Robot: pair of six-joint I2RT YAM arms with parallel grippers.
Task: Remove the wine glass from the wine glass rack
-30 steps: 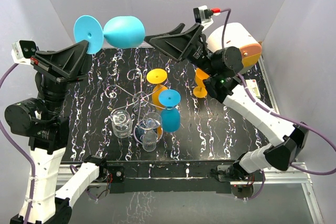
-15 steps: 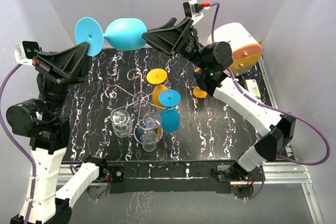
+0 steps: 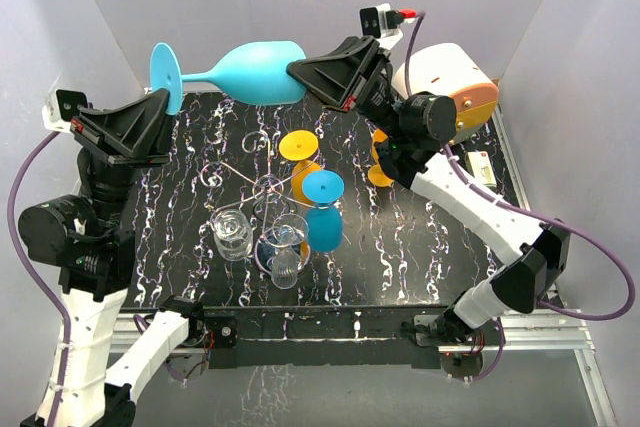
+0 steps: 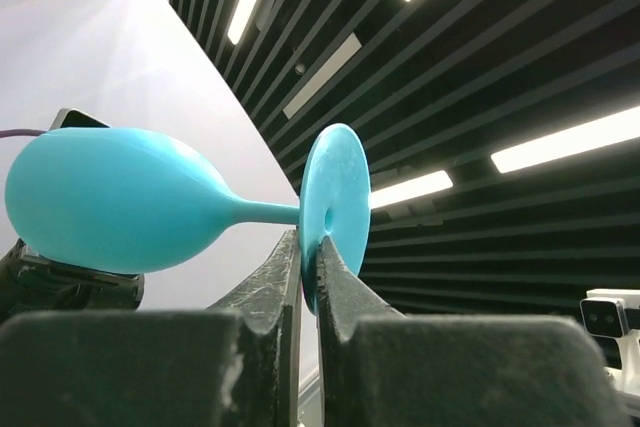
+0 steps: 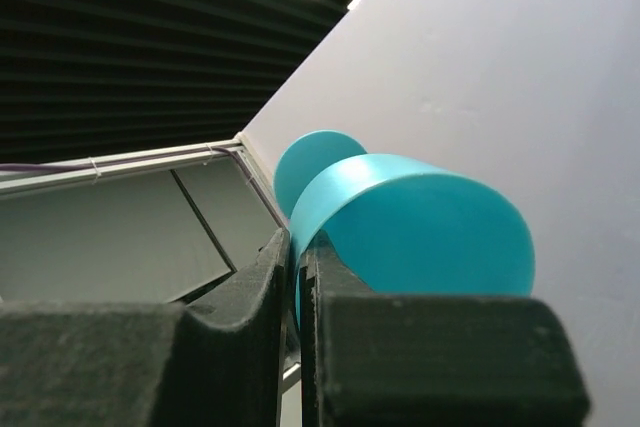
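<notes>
Mid-frame in the top view, on the black white-veined table (image 3: 400, 247), stands the silver wire wine glass rack with curled arms (image 3: 262, 185); clear stemmed glasses (image 3: 232, 232), a blue glass (image 3: 323, 222) and an orange glass (image 3: 298, 145) are gathered close round it. The turquoise smooth-bowled wine glass (image 3: 255, 72) is well apart from the rack, aloft across the upper part of the frame; its long axis runs level, left to right, disc foot at upper left, bowl mouth toward the right. The left gripper (image 3: 166, 99) rises from the left edge, jaws closed to a sliver on the foot's edge; the right gripper (image 3: 297, 71), its arm stretched up from the lower right, nips the bowl's rim wall between almost-closed jaws. Each claw has one end, so neither is nearer; the coming move, I judge, turns on one letting go while the other carries the glass.
</notes>
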